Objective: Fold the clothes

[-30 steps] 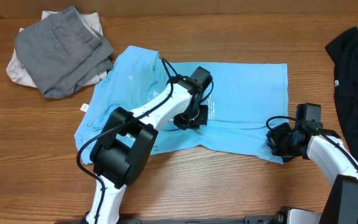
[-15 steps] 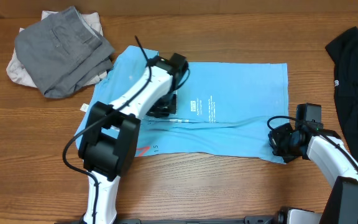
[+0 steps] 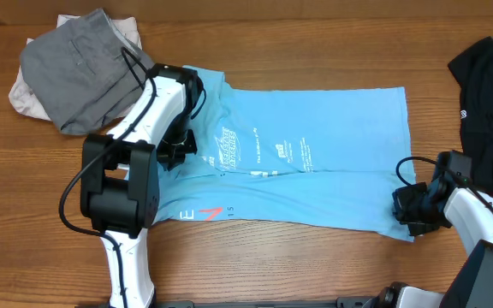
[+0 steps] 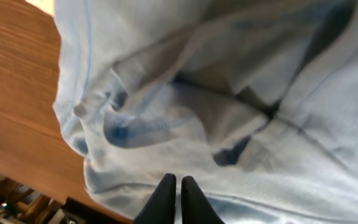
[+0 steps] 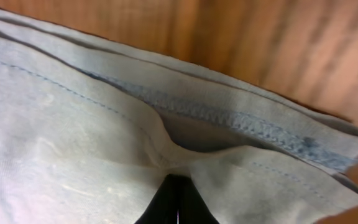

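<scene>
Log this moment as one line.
left gripper: nearly shut and empty above light blue cotton T-shirt, left end | right gripper: shut on its right hem | shirt: stretched out between them

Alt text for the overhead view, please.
A light blue T-shirt lies spread across a wooden table, the left arm at its collar end and the right arm at its lower right hem corner. Grey clothes sit piled at the upper left; a black garment lies at the right edge.

I see a brown wood-grain table (image 3: 315, 51), light blue T-shirt (image 3: 332, 128) spread flat across its middle, grey garment (image 3: 75, 73) heaped over an off-white garment (image 3: 20, 96) far left, black garment (image 3: 486, 94) at right edge
</scene>
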Available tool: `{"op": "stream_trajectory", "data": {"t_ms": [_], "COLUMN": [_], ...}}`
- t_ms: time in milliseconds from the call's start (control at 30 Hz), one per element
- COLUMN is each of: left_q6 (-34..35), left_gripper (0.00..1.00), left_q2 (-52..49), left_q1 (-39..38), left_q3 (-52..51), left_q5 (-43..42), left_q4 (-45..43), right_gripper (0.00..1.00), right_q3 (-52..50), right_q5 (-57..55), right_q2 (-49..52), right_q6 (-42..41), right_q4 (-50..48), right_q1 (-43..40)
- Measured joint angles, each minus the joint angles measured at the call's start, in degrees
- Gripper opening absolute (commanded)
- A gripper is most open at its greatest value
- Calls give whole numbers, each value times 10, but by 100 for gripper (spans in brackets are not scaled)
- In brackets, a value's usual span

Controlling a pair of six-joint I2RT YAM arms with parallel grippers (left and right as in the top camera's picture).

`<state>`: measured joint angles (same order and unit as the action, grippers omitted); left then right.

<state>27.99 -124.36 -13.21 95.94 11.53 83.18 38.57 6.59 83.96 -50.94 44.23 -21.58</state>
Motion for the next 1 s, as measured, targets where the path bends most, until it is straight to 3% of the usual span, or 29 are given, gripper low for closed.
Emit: {"op": "stream_trajectory", "data": {"t_ms": [167,367,567,1000], "left_q6": [0,0,0,0], "left_gripper": [9,9,6,8], "left_q2": [0,0,1,10], "left_q1": [-35,-94,-119,-113], "left_q3": [0,-4,-57,-122], "left_q5": [-28,-65,-110,-145], "left_q4": [7,0,-56,-97], "right_gripper": [7,26,18,11], "right_q3": [5,14,15,15], "right_q5": [-8,36,82,97], "right_q2": [-43,-110,-112,-37], "right_q6": [13,80,139,151], "right_q4": [33,31,29,-6], "right_q1": [-1,-1,2,21]}}
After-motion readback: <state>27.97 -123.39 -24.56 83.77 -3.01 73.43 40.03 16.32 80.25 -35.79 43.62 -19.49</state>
